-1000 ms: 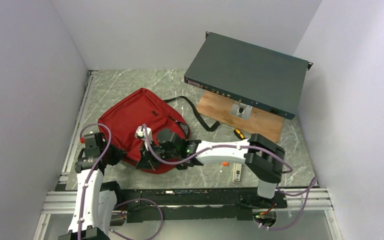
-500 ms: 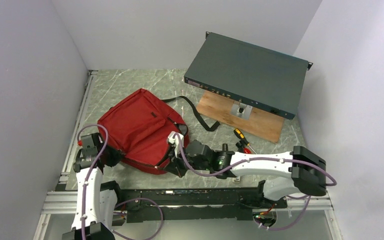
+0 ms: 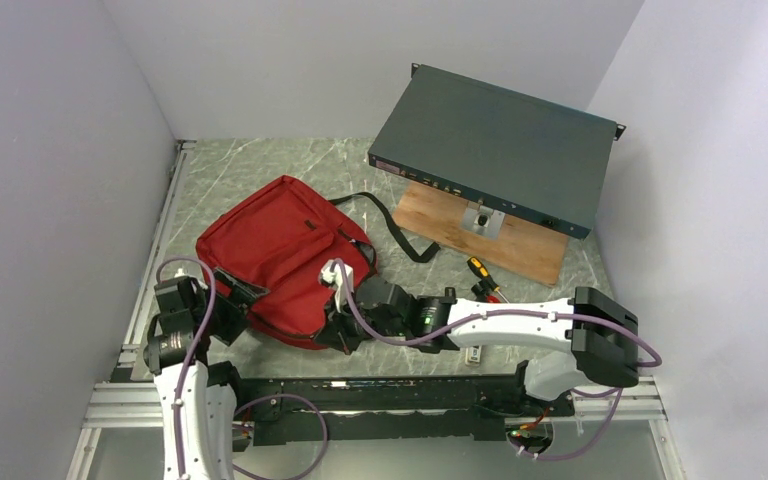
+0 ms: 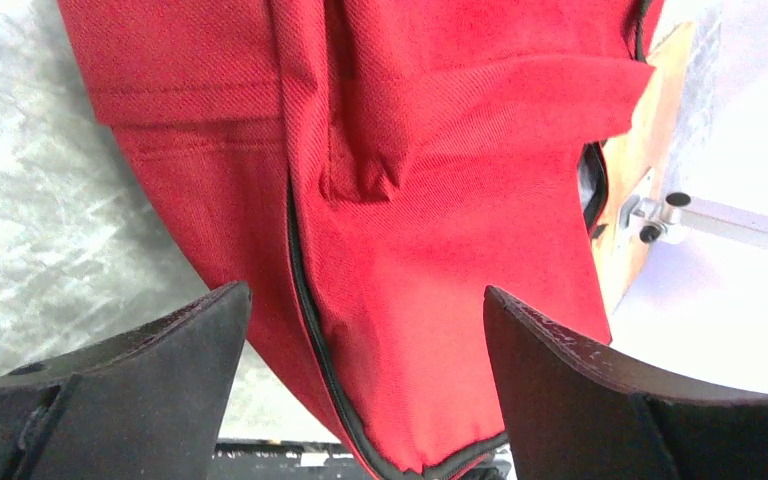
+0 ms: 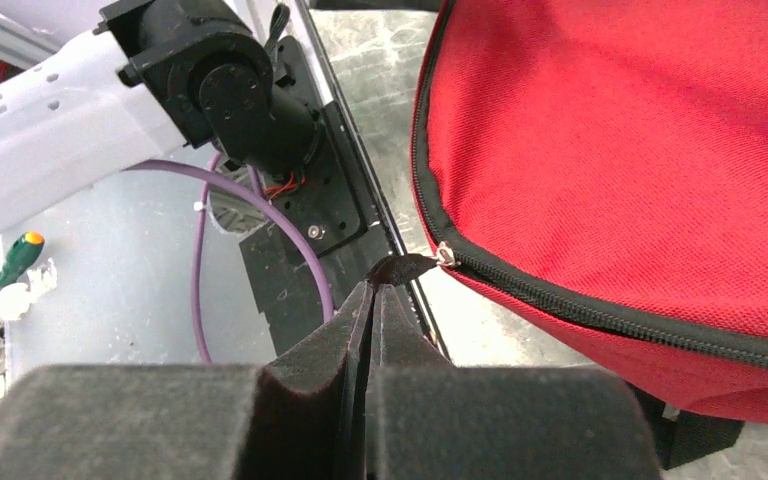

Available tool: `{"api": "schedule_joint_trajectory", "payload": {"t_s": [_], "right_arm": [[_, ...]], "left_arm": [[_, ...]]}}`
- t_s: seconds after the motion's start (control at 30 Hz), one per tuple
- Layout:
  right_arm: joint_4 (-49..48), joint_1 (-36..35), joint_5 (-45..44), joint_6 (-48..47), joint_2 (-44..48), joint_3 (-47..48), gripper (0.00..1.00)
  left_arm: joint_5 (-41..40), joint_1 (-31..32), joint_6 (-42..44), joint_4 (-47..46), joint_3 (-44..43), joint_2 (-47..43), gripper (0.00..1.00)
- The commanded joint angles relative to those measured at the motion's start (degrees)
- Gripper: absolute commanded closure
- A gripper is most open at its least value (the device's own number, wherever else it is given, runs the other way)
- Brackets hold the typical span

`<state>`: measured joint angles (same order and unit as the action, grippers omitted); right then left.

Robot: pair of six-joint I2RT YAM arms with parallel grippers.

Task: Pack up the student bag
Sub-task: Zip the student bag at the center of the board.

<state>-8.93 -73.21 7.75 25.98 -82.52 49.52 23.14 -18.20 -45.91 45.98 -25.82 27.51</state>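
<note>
The student bag [image 3: 280,250] lies flat on the table [image 3: 260,170], its near edge right at the tips of my right claw [image 5: 373,292] and its side filling the gap ahead of my left claw [image 4: 365,296]. The right claw is pinched fully together on the zip pull [image 5: 407,266], which sticks out just beyond the fingertips at the bag's lower corner. The left claw stands wide, holding nothing, with red fabric between and beyond its two pads. I read the step as running the zip open. To do it well I would first close the left claw on a fold of fabric so the soft bag cannot slide. Then I would draw the pull along the line of the zip track [image 5: 610,322], low and steady and never away from it, since the hold on that small tab looks thin. The right wrist view alone shows the tab actually caught; from above, the arm hides that corner. The left wrist view alone shows bare fabric in the left claw's gap. The overhead view places the teal metal box [image 3: 495,150] on its wooden board [image 3: 520,245] and the screwdriver [image 3: 478,268], all well beyond the right claw.
</note>
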Motion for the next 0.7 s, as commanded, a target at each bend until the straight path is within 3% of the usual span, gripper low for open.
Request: {"api": "schedule_joint_trajectory", "payload": {"t_s": [0.0, 0.1, 0.23, 0.4, 0.57, 0.63, 0.67], "right_arm": [[2.5, 0.1, -3.1, 0.7, 0.4, 4.4, 1.0], [2.0, 0.1, -4.2, 2.4, 0.5, 4.7, 1.0], [1.9, 0.2, -6.3, 3.8, 0.8, 4.9, 1.0], [1.2, 0.2, -5.2, 2.8, 0.6, 5.3, 1.0], [0.8, 0.4, -7.4, 3.9, 2.3, 3.5, 1.0], [2.0, 0.5, -10.7, 5.5, 3.5, 3.1, 1.0], [3.1, 0.6, -12.9, 6.7, 4.2, 2.8, 1.0]], "left_arm": [[4.2, 0.4, 0.1, 6.1, -3.2, -2.0, 0.08], [7.3, 2.9, -2.8, 7.0, -1.8, -3.8, 0.14], [5.8, 7.5, -5.9, 7.9, -0.8, -5.7, 0.15], [5.9, 12.3, -9.7, 0.5, 4.2, -7.6, 0.28], [5.6, 13.2, -8.8, -2.7, 7.3, -6.2, 0.53], [4.0, 13.2, -7.9, -2.7, 7.8, -5.8, 0.78], [3.1, 13.2, -7.3, -2.5, 7.9, -5.6, 0.86]]}}
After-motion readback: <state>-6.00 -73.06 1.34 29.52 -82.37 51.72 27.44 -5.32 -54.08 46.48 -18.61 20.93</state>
